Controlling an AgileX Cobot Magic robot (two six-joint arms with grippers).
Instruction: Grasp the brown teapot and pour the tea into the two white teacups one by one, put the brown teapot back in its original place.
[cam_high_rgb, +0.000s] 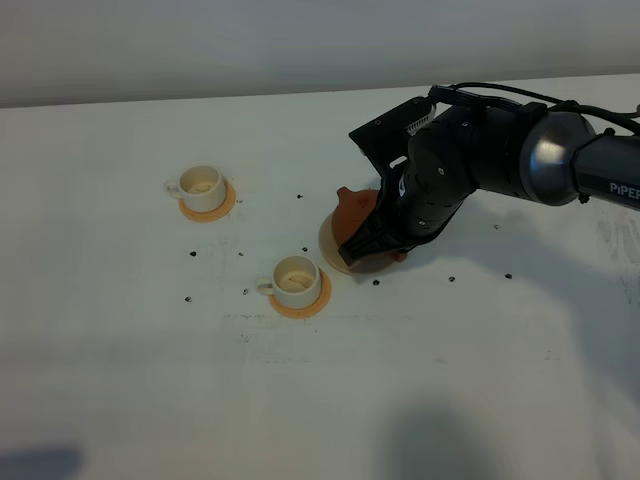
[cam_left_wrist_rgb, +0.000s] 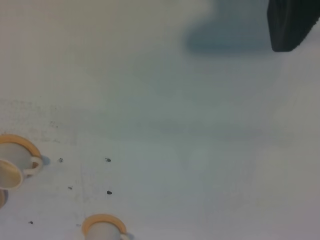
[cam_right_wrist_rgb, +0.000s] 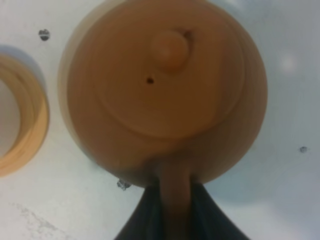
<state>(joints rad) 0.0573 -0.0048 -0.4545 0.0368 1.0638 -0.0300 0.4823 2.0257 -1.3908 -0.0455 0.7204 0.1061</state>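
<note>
Right end effector (cam_right_wrist_rgb: 174, 207) grips brown teapot (cam_right_wrist_rgb: 165, 85) by its handle.

High camera overlooks table (cam_high_rgb: 120, 380); right wrist camera sits close above teapot (cam_right_wrist_rgb: 150, 110).

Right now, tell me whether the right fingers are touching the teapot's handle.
Touching. The right wrist view shows the dark fingers closed on the teapot by its handle, one pressed against each side with no gap.

Broad matte white tabletop (cam_high_rgb: 120, 400) under a plain pale grey wall (cam_high_rgb: 200, 50)
Small dark specks (cam_high_rgb: 191, 256) dot the surface — soft grey shadows (cam_high_rgb: 440, 440) pool along its near edge.
</note>
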